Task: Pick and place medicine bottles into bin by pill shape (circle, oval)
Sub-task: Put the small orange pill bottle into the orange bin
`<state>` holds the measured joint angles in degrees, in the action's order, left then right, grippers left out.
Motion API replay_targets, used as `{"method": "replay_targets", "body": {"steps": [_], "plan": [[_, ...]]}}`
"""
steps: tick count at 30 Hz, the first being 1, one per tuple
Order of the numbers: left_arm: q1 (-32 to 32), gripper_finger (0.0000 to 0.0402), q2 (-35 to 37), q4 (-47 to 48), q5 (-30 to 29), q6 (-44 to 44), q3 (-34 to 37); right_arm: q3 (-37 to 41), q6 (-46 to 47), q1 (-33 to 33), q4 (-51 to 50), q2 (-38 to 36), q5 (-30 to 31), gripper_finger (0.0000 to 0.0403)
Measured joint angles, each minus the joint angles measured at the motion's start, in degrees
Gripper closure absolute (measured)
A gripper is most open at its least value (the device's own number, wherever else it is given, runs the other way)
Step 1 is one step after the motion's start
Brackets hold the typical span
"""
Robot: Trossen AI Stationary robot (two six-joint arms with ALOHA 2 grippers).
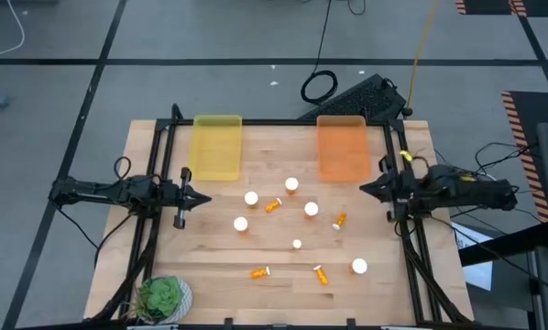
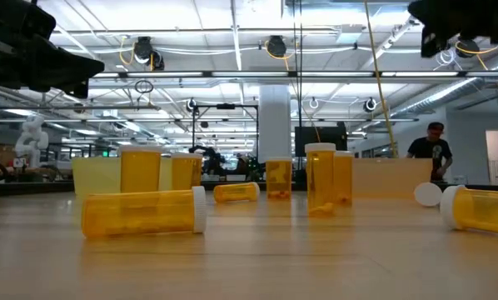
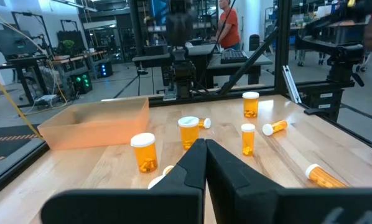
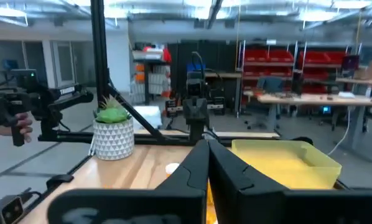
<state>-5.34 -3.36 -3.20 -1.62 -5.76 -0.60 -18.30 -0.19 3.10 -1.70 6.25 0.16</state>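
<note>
Several small orange medicine bottles with white caps are scattered over the middle of the wooden table: some stand upright (image 1: 252, 197) (image 1: 291, 185) (image 1: 311, 209) on their bases, others lie on their sides (image 1: 274, 205) (image 1: 259, 272) (image 1: 321, 273). A yellow bin (image 1: 217, 147) and an orange bin (image 1: 342, 147) sit on the table's far part. My left gripper (image 1: 203, 198) hovers shut at the table's left side, pointing right; my right gripper (image 1: 366, 189) hovers shut at the right side, pointing left. Neither holds anything.
A potted green plant (image 1: 162, 298) in a white pot stands at the near left corner. A black frame (image 1: 173, 119) borders the table. Bare wood lies along the near edge between the lying bottles. A person (image 2: 432, 150) stands in the room beyond.
</note>
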Motion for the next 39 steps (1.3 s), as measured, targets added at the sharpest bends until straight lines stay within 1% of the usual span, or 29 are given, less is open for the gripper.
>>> {"method": "replay_targets", "body": {"steps": [3, 8, 13, 15, 23, 26, 29, 33, 36, 39], "plan": [[0.02, 0.0392, 0.0, -0.02, 0.01, 0.02, 0.0, -8.58, 0.47, -0.01, -4.16, 4.53, 0.04, 0.0403], [0.02, 0.0392, 0.0, 0.0, 0.01, 0.01, 0.0, -22.71, 6.11, -0.01, -12.22, 13.63, 1.49, 0.0403], [0.02, 0.0392, 0.0, -0.02, -0.01, 0.0, 0.0, -35.96, 8.21, -0.01, -21.02, 22.29, 1.32, 0.0403], [0.01, 0.0392, 0.0, -0.02, 0.0, 0.01, 0.0, -40.67, 8.53, -0.01, -25.25, 25.83, 1.32, 0.0403], [0.02, 0.0392, 0.0, -0.02, 0.01, 0.02, 0.0, -57.17, 8.53, -0.01, -36.94, 37.82, 1.32, 0.0403], [0.0, 0.0392, 0.0, -0.02, -0.01, 0.0, 0.0, -60.07, 8.53, -0.01, -38.71, 40.73, 1.31, 0.0403], [0.02, 0.0392, 0.0, 0.02, -1.49, 0.08, 0.0, -60.15, 8.41, -0.01, -39.34, 42.05, 1.32, 0.0403], [0.0, 0.0392, 0.0, -1.95, -2.46, 4.82, -0.08, -58.52, 8.0, 0.0, -39.21, 42.78, 1.37, 0.0403], [0.01, 0.0392, -0.02, 0.33, -2.42, 7.21, -2.59, -56.52, 8.07, -0.01, -37.07, 43.22, 1.45, 0.0403], [0.0, 0.0392, -0.65, 5.52, -2.71, 9.31, -8.14, -54.94, 8.07, -0.01, -35.27, 43.25, 1.47, 0.0403]]}}
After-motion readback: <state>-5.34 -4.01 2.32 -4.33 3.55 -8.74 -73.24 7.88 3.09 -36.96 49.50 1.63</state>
